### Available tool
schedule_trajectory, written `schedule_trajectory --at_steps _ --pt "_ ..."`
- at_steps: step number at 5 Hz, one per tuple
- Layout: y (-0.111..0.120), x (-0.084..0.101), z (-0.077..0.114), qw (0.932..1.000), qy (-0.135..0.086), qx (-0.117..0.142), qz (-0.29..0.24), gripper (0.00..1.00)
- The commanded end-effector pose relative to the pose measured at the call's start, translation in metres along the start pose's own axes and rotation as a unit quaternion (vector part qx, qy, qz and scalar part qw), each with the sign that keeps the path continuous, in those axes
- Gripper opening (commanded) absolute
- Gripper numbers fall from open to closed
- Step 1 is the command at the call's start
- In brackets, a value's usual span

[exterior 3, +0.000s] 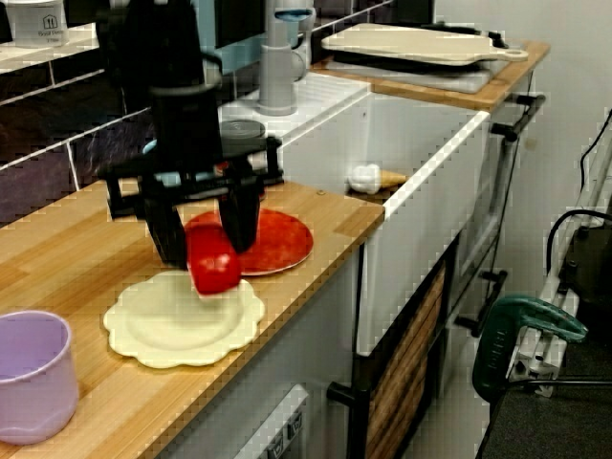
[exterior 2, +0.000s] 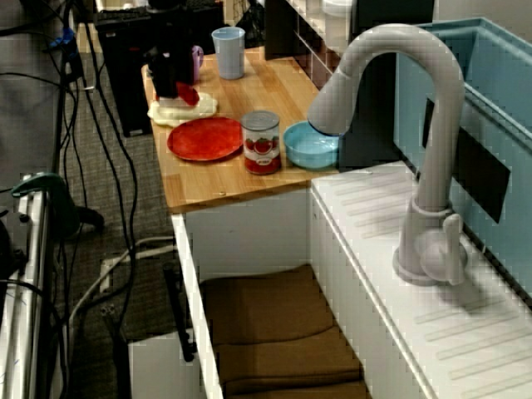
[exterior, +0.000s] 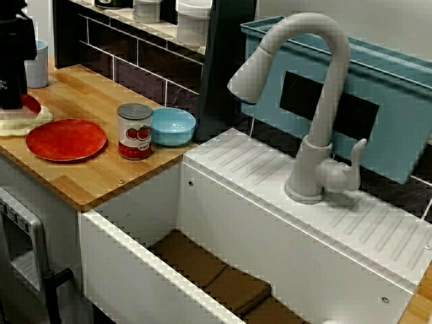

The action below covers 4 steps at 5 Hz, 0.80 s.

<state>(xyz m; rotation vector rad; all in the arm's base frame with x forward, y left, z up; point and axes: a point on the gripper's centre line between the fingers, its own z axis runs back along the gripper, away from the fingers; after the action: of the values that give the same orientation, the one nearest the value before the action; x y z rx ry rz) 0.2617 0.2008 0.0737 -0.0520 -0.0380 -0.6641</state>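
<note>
In the view along the counter, my black gripper (exterior 3: 206,251) is shut on a red rounded object (exterior 3: 212,260), a fruit or vegetable by its look. It hangs low over the far edge of a cream scalloped plate (exterior 3: 182,325); I cannot tell whether it touches the plate. A red plate (exterior 3: 277,239) lies just behind, with a tomato can (exterior 3: 241,134) beyond it. The view from beside the faucet catches the gripper (exterior: 17,94) at the far left with the red object (exterior: 28,103) under it. The high view over the sink shows the gripper (exterior 2: 174,87) over the cream plate (exterior 2: 183,108).
A red plate (exterior: 66,139), tomato can (exterior: 135,131) and blue bowl (exterior: 173,126) sit on the wooden counter (exterior: 101,175) near the sink. A light blue cup (exterior 2: 229,51) and a purple cup (exterior 3: 33,373) stand near the gripper. The faucet (exterior: 317,101) arches over the white sink (exterior: 135,270), which holds brown cloths (exterior: 216,277).
</note>
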Motion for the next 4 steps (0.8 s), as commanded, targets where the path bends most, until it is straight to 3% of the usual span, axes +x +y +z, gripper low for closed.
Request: schedule_trajectory --at_steps 1,3,4 --pt "-0.002 0.019 0.053 0.9989 -0.026 0.035 -0.017 0.0" --pt "-0.017 0.035 0.065 0.9987 -0.033 0.032 -0.02 0.0" --pt "-0.028 0.057 0.057 0.9995 -0.017 0.027 -0.005 0.0"
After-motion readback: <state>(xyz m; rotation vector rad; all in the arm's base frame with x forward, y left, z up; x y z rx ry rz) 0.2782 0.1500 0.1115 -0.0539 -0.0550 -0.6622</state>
